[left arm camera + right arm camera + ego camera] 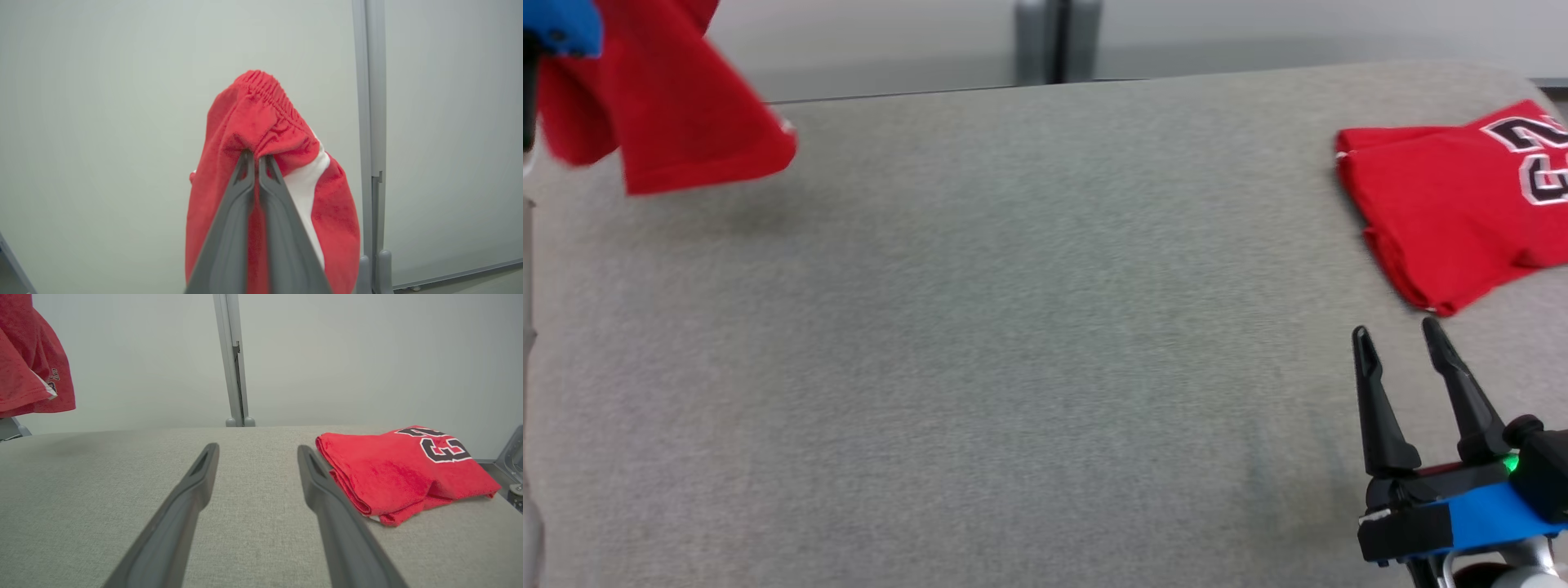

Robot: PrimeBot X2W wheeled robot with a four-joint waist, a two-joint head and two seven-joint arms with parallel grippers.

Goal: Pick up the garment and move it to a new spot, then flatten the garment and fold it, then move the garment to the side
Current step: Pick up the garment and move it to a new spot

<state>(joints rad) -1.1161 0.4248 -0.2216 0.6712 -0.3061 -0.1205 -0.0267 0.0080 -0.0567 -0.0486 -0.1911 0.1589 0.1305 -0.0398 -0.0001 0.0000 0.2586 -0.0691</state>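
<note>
Left end effector (pixel 257 157) grips red shorts (pixel 245 122) over the counter's (pixel 1013 327) left edge; right end effector (pixel 1398 333) gapes beside a folded jersey (pixel 1437 204).

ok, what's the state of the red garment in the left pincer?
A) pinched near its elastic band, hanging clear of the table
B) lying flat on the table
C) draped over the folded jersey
A: the left pincer is shut on the red garment by its gathered band, and the cloth hangs above the table.

Left pincer (pixel 257 160) closed on bunched red garment (pixel 253 122) near its elastic waistband, grey post (pixel 369 102) behind
</note>
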